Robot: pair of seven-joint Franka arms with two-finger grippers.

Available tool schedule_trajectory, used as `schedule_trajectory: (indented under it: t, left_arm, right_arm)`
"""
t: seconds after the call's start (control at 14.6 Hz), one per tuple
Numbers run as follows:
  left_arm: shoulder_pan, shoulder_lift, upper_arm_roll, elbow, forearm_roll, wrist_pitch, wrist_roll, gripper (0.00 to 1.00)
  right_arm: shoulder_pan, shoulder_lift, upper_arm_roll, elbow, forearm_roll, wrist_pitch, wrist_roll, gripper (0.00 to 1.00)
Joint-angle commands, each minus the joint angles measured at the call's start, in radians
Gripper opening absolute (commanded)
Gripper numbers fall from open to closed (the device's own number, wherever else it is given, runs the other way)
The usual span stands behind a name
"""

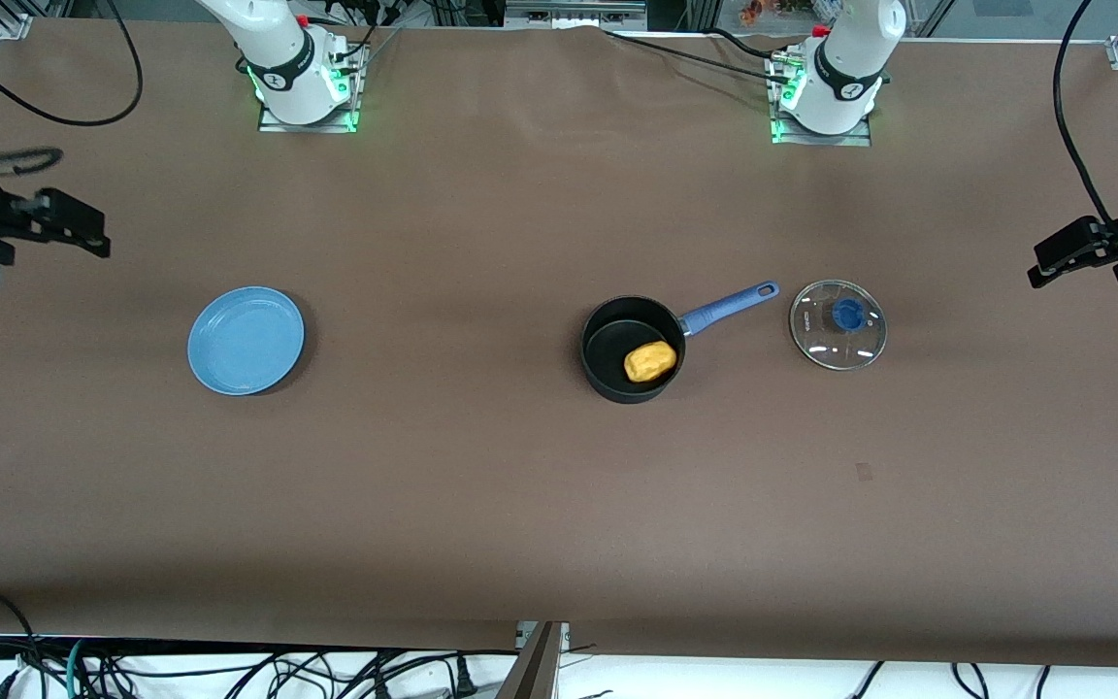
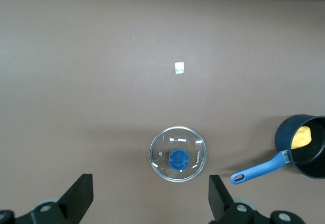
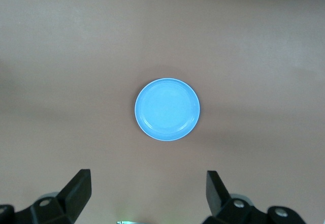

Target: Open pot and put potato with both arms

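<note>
Look at the counter [image 1: 520, 505]: the pot [image 1: 633, 349] sits uncovered near the middle, and the potato [image 1: 650, 361] already lies inside it, tucked against the wall at about 4 o'clock. The blue handle [image 1: 726, 306] runs out toward 2 o'clock, pointing at the glass lid [image 1: 838, 324], which rests flat on the counter just off the handle's tip, toward the left arm's end. The blue plate [image 1: 246, 340] sits bare, well apart, toward the right arm's end.

Your left end effector [image 2: 151, 199] hangs released, holding nothing, high over the lid's side of the counter. Your right end effector [image 3: 147, 196] hangs over the plate's side, fingers spread and empty too.

By my read, the job looks done, so the step in hand is simply parking. Keep both arms high and wide, and don't sweep low across that handle; a nudge there would spin the pot and roll the potato.
</note>
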Motion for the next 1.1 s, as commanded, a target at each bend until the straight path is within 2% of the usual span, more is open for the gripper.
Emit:
schedule_trajectory:
  t: [0.0,0.21,1.03]
  left_arm:
    - [-0.003,0.025,0.000,0.061,-0.016,-0.024,0.018,1.00]
    - [-0.003,0.025,0.000,0.063,-0.016,-0.024,0.013,1.00]
    - [-0.004,0.026,-0.003,0.066,-0.019,-0.021,0.016,1.00]
  right_arm:
    - [-0.008,-0.046,0.000,-0.077,-0.014,0.017,-0.046,1.00]
    - [-0.008,-0.049,0.000,-0.093,-0.014,0.008,-0.100,1.00]
    - [-0.008,-0.029,-0.003,-0.084,-0.017,-0.023,-0.098,1.00]
